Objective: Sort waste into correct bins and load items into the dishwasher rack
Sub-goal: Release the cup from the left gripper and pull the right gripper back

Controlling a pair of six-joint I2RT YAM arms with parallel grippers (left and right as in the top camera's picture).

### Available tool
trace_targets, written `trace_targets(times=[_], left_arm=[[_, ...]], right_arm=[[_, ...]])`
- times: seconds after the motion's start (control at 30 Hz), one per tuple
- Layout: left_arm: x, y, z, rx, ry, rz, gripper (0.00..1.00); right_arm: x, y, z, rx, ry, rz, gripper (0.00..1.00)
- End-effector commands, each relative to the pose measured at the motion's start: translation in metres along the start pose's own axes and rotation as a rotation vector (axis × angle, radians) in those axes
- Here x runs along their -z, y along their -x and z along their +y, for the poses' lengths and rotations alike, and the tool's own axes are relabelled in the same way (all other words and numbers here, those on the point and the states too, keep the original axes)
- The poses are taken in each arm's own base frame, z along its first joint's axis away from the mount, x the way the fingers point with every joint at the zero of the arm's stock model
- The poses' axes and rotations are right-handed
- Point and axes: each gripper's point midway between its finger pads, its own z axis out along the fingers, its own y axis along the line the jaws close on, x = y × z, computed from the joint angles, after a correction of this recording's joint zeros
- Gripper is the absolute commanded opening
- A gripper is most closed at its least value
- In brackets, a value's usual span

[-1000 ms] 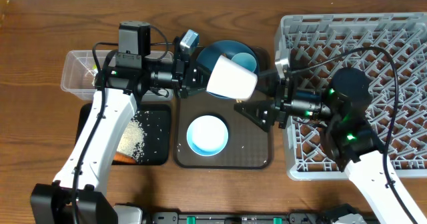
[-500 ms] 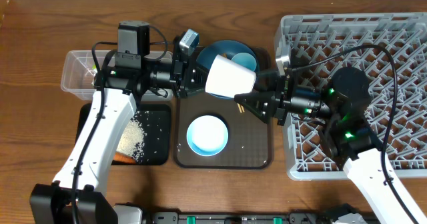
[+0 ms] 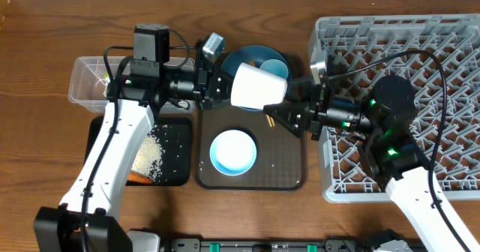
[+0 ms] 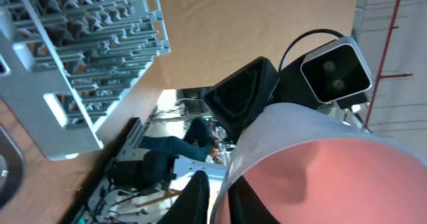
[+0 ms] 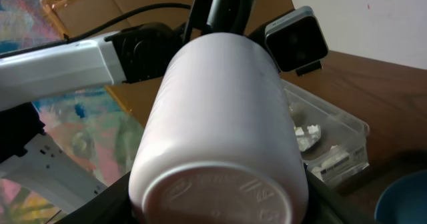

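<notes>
Inside the black tray (image 3: 184, 169) lies loose rice (image 3: 150, 158).

Both arms reach inward, left gripper (image 3: 223, 87) and right gripper (image 3: 279, 115) facing each other; right fingers (image 5: 100, 207) clasp the pink cup (image 3: 259, 87) by its base, left fingers (image 4: 197, 197) at its rim.

The rack (image 3: 420, 57) fills the right of the frame. Just left of it, the serving tray (image 3: 285, 166) carries the bowl (image 3: 233, 151), with the plate (image 3: 236, 57) at its upper edge and the cup (image 3: 259, 85) raised over that edge. Far left, the tub (image 3: 84, 83) lies above the shallow tray (image 3: 178, 169), which holds rice (image 3: 148, 156).
</notes>
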Motion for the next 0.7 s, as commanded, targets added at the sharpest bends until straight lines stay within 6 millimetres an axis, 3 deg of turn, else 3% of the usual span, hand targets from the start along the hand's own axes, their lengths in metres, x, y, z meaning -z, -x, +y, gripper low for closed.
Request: trace_targets(times=[0.0,0.2,0.53,0.67], left_arm=[[0.000,0.009,0.014,-0.004,0.078,-0.060,0.17],[0.001,0.010,0.015,-0.004,0.083,-0.064,0.32],[0.003,0.019,0.027,-0.004,0.154,-0.120,0.43],[0.004,0.023,0.032,-0.004,0.183,-0.142,0.51]], right_arm=[[-0.001,0.002,0.013,0.035,0.048,0.011,0.36],[-0.001,-0.001,0.011,0.040,0.043,0.021,0.34],[0.003,-0.002,0.013,0.039,0.066,0.032,0.33],[0.012,0.000,0.003,0.020,0.042,0.029,0.31]])
